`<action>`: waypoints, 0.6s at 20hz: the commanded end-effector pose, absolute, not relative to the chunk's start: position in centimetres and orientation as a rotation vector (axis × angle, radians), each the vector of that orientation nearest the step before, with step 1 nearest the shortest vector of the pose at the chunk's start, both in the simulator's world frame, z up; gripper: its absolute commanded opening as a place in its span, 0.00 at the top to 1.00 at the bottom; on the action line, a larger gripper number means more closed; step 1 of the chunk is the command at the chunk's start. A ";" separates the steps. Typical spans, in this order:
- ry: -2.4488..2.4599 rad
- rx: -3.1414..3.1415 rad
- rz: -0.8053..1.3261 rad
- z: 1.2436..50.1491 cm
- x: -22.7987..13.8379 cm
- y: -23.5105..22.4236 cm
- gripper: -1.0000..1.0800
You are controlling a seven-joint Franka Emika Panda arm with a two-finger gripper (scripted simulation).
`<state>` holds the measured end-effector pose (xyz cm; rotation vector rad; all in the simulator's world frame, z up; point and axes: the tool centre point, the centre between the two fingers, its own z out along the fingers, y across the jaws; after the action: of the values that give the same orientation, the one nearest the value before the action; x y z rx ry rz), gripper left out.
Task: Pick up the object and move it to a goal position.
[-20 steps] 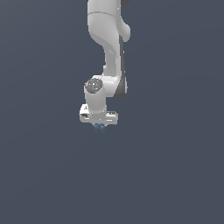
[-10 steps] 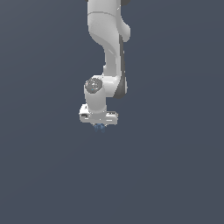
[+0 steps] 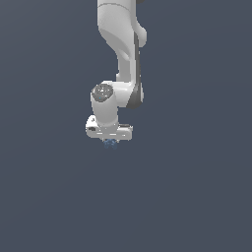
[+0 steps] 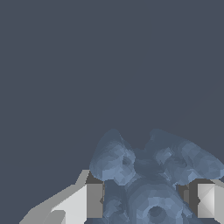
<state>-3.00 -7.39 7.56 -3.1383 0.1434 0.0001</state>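
Observation:
The object (image 3: pixel 110 143) is a tiny steel-blue spiky thing that peeks out just under the white hand of the arm in the exterior view. In the wrist view the object (image 4: pixel 148 175) fills the space between the two fingers, its rounded lobes bulging past them. My gripper (image 3: pixel 110 142) is shut on it, with one finger (image 4: pixel 89 200) on each side pressed against the blue lobes. The fingertips themselves just peek out under the hand in the exterior view.
Everything around is a flat, plain dark grey-blue ground (image 3: pixel 197 197). The white arm (image 3: pixel 123 44) comes down from the top of the exterior view.

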 end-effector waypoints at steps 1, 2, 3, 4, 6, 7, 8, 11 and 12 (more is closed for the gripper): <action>0.143 -3.138 -0.001 9.0 -2.1 -7.6 1.00; 0.143 -3.138 -0.001 9.6 -1.7 -7.7 1.00; 0.143 -3.138 -0.001 10.3 -1.3 -7.8 1.00; 0.144 -3.139 -0.001 10.9 -0.9 -7.9 1.00; 0.144 -3.139 -0.001 12.4 0.0 -8.1 1.00; 0.144 -3.139 -0.001 13.2 0.5 -8.2 1.00; 0.144 -3.139 -0.001 13.9 1.0 -8.3 1.00; 0.144 -3.139 -0.001 16.3 2.6 -8.6 1.00; 0.144 -3.139 -0.001 17.0 3.0 -8.7 1.00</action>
<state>2.32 -8.57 15.82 -3.1389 0.1438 -0.0019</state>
